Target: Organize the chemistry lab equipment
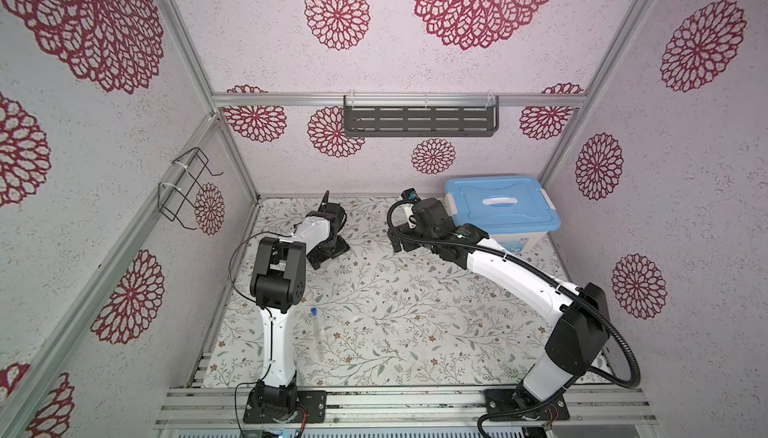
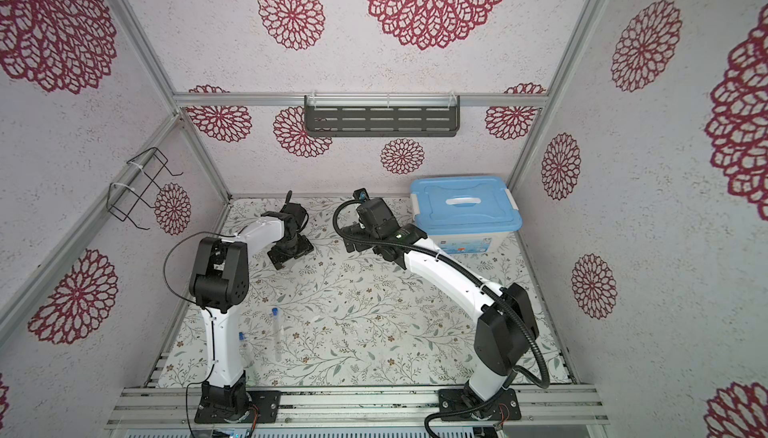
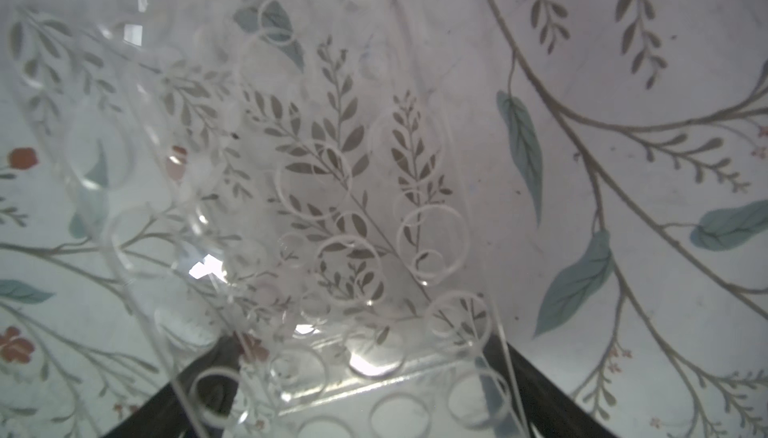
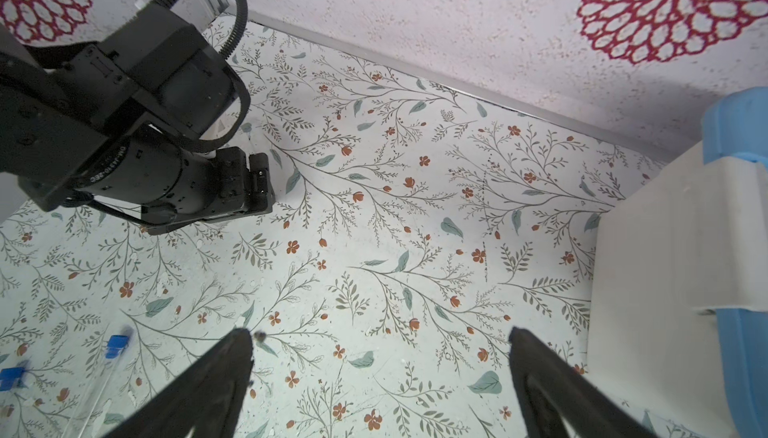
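Clear, hole-ringed rack (image 3: 332, 215) sat inside the wide left tool (image 3: 359, 336) (grip unclear); right tool (image 4: 379, 332) gaped over open surface (image 4: 415, 224).

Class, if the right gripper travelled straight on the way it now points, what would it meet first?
Most likely the floral table mat: nothing lies ahead of the open right gripper. The blue-lidded bin stands aside.
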